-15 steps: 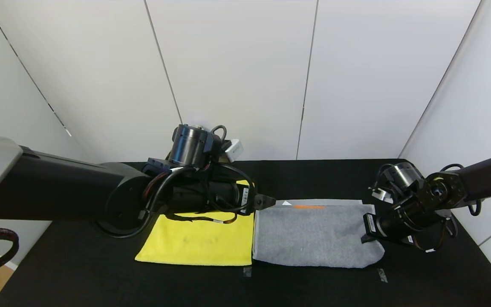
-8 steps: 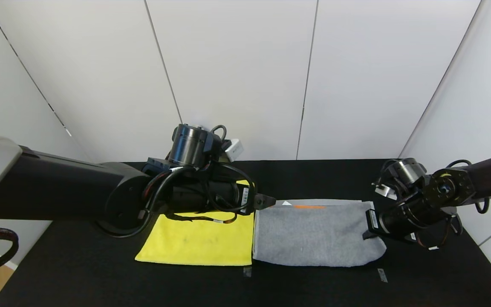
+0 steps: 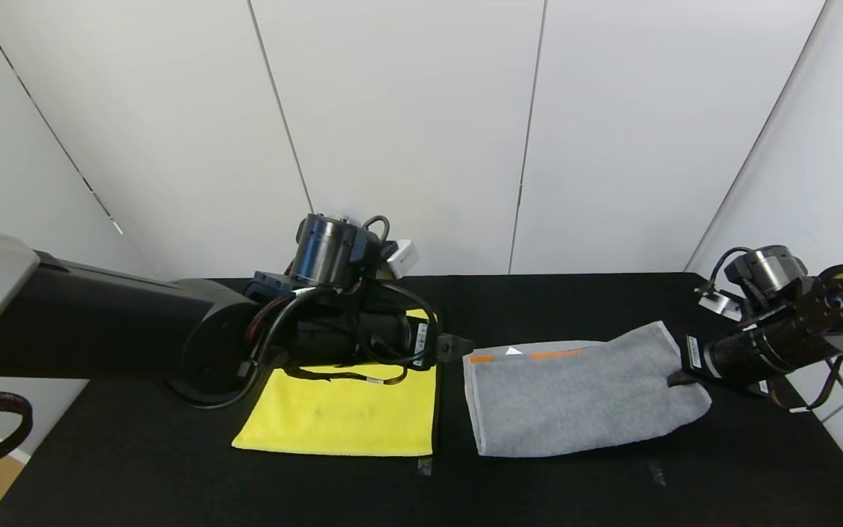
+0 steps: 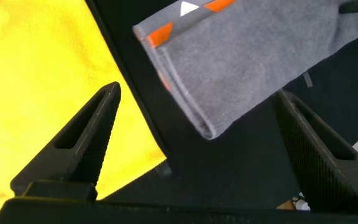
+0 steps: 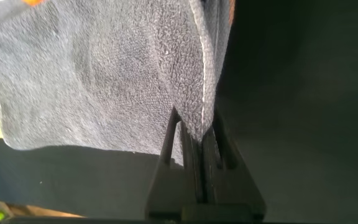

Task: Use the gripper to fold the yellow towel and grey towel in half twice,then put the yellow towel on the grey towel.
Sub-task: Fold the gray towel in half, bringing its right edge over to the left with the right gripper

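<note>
A: Where is the grey towel [image 3: 582,399] lying?

B: Just right of the yellow towel [image 3: 345,413]. Your right gripper [image 3: 677,377] is pinching its limp, sagging right edge; left gripper [image 3: 458,345] is gaping, empty. Grip corners.

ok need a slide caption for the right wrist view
Right gripper shut on the edge of the grey terry towel above the black tabletop.

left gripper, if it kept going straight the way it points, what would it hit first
Probably the grey towel. The left gripper, open, points toward the robot's right at the towel's orange-marked corner, with bare black table between them; depth is unclear, so it might pass just above.
</note>
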Robot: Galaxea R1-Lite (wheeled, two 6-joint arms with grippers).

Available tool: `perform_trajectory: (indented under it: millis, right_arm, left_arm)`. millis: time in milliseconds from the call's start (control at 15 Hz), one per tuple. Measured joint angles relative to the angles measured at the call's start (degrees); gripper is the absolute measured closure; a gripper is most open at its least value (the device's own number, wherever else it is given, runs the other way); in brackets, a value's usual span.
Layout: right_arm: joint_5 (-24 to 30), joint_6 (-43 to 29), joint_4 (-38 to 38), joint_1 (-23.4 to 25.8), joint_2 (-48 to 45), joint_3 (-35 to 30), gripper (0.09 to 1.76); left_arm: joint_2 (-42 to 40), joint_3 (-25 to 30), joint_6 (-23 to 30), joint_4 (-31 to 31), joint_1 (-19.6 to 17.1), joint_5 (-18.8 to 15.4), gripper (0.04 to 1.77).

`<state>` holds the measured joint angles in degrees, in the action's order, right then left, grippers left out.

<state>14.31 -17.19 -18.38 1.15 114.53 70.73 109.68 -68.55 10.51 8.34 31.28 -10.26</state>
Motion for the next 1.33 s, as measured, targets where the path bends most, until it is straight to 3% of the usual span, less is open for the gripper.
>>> perform_trajectory:
  millis: [267,467,867,1333]
  right_arm:
    - [0.1,1.6,-1.5,4.4,-2.1,0.2,1.71]
    - [1.1,1.6,-1.8,3.6,-4.2,0.4,1.71]
    - [2.3,-3.0,-2.3,-6.2,-6.3,2.0,1.71]
    - [2.1,-8.5,-2.4,-16.8,-2.1,8.8,1.71]
  left_arm:
    - [0.0,0.1,0.0,0.1,0.1,0.0,0.09]
    - [0.0,0.2,0.0,0.1,0.1,0.0,0.09]
    - [-0.4,0.2,0.0,0.1,0.1,0.0,0.09]
    - [-0.7,0.1,0.0,0.1,0.0,0.1,0.09]
